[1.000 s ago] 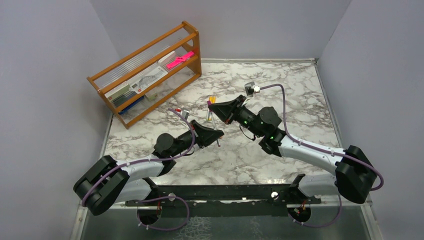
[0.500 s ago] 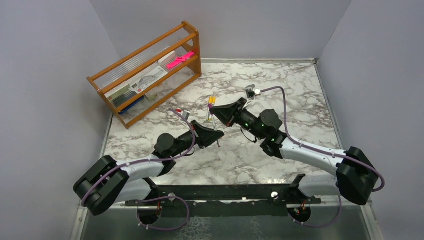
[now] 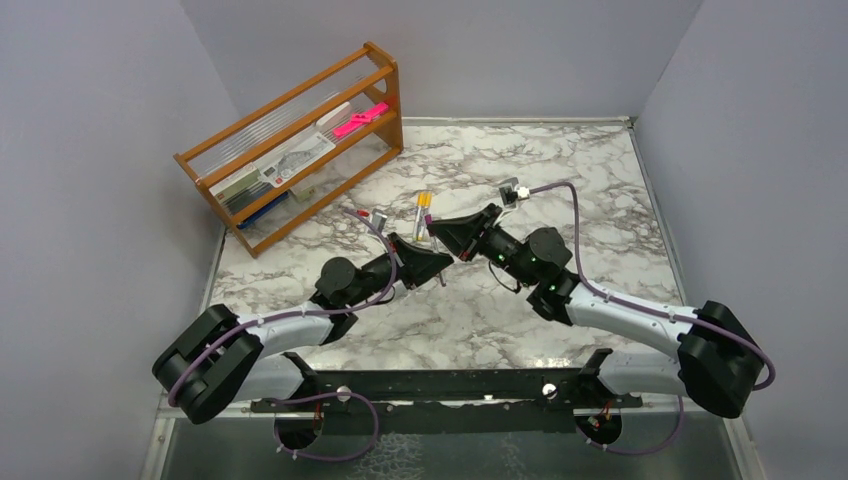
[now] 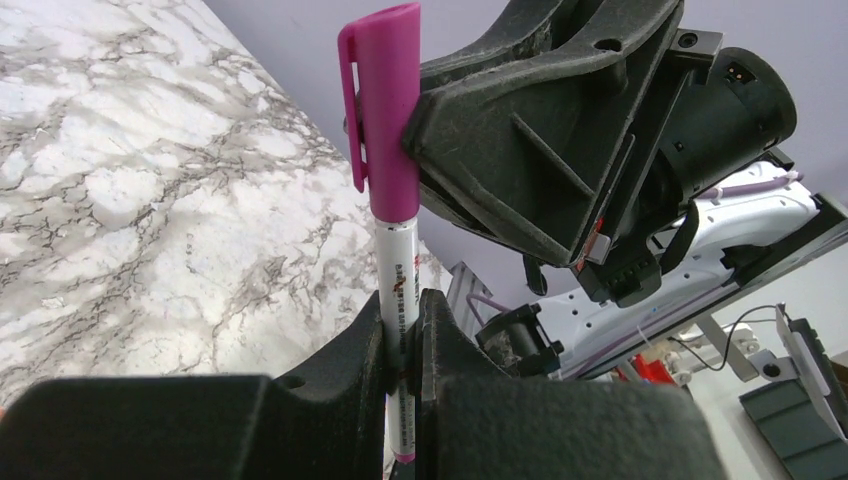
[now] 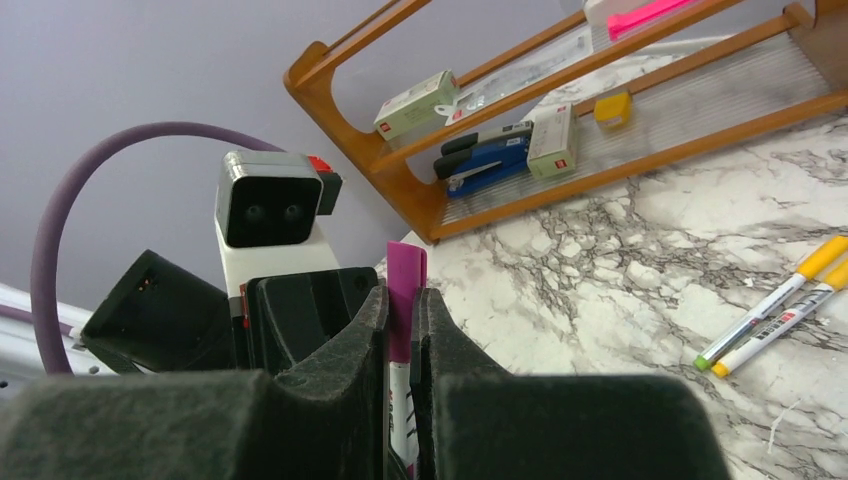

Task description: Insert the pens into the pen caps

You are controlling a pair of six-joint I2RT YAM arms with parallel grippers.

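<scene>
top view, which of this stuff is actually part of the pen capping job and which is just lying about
Job in hand:
- white pen, gripped by the left gripper
- purple cap, gripped by the right gripper
- two yellow-capped pens lying on the marble table

Lying about:
- wooden rack
- blue stapler, small boxes and pink item on its shelves

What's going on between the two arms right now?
The left gripper is shut on a white pen. The right gripper is shut on the magenta cap, which sits over that pen's end. Two yellow-ended pens lie side by side on the marble table, untouched.
</scene>
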